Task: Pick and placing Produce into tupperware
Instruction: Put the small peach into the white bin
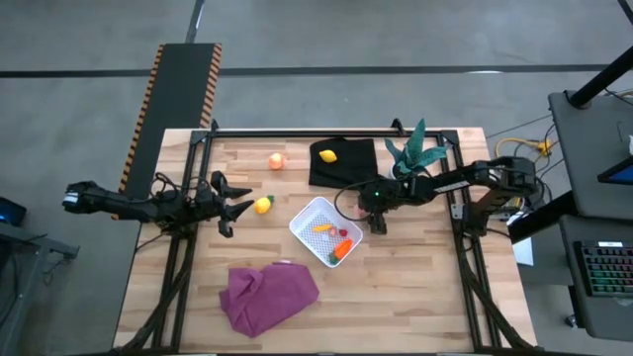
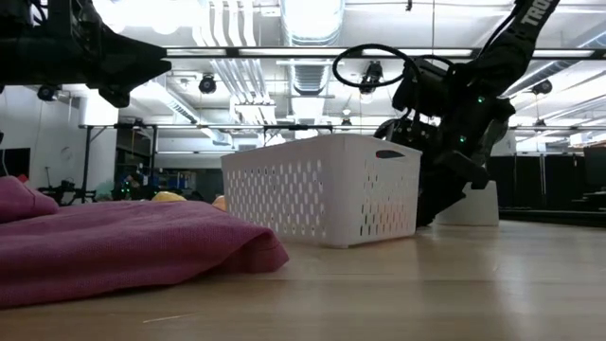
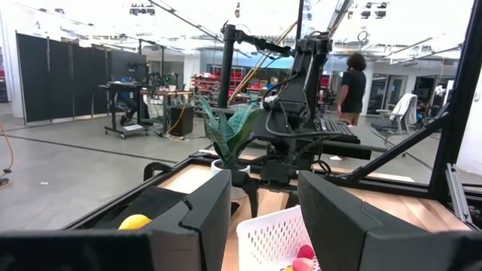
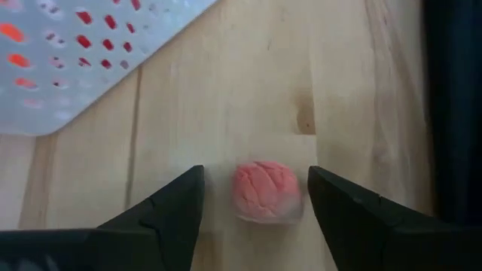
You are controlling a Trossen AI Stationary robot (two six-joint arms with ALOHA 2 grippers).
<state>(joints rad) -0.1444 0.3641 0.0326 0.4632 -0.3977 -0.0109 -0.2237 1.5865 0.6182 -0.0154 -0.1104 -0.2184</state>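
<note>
The white tupperware [image 1: 309, 216] stands mid-table and holds an orange carrot [image 1: 343, 251], a yellow-orange piece [image 1: 323, 228] and small red pieces [image 1: 343, 234]. My right gripper [image 1: 374, 216] is open at the container's right corner, pointing down. In the right wrist view its fingers [image 4: 256, 172] stand on either side of a small pink-red piece [image 4: 263, 190] lying on the wood, without touching it. My left gripper [image 1: 235, 206] is open and level, just left of a yellow toy pineapple [image 1: 262, 205] on the table. A lemon [image 1: 327, 155] lies on the black cloth [image 1: 356, 163]. A peach ball [image 1: 276, 160] rests at the far side.
A purple cloth [image 1: 267, 295] lies crumpled near the front edge. A green spiky plant in a white pot [image 1: 415, 153] stands behind my right gripper. A black frame [image 1: 326, 132] runs along the table's far edge. A person [image 3: 354, 79] stands in the room beyond.
</note>
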